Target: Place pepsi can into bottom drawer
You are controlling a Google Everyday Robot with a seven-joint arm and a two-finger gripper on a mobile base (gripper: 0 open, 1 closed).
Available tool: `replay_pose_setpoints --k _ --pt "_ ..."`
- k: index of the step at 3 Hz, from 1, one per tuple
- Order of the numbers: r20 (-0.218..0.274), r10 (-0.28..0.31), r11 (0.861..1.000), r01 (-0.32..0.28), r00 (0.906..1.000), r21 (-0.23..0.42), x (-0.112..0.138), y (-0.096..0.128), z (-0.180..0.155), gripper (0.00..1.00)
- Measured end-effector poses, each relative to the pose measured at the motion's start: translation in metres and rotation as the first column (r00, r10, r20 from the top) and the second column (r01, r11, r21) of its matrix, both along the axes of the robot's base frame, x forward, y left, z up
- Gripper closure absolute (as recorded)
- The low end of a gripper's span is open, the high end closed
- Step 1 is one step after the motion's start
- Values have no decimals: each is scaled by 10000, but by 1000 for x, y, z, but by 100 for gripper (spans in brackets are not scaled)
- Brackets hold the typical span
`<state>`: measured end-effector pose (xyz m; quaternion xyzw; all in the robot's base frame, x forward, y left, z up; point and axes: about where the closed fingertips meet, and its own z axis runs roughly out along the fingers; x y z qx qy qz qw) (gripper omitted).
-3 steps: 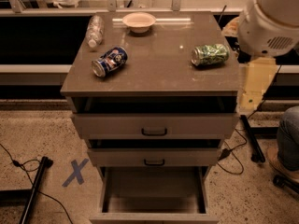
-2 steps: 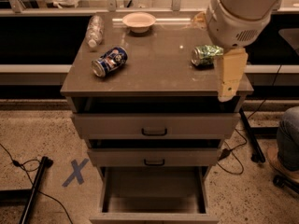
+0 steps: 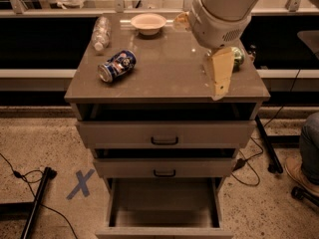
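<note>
While lying sideways on the surface (image 3: 164,71), pepsi can (image 3: 117,66) is likely handling light, slick, dentable; take across its middle. Hand (image 3: 219,78) is hovering well apart; it is fully open.

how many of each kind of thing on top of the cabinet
cans: 2 (pepsi can, green can)
bottles: 1 (bottle)
bowls: 1 (bowl)
total: 4
The gripper hangs just in front of the green can, hiding most of it.
</note>
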<state>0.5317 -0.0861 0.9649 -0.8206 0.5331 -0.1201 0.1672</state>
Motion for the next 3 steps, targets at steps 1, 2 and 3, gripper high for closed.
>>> replay_pose_setpoints --k 1,2,3 --pt "-638 734 9970 -748 9953 -193 14 6 -20 0" --pt "-1131 1588 9868 -1612 9808 -123 50 4 -47 0" --pt "-1255 2677 9624 -2714 9553 -133 100 17 -85 0"
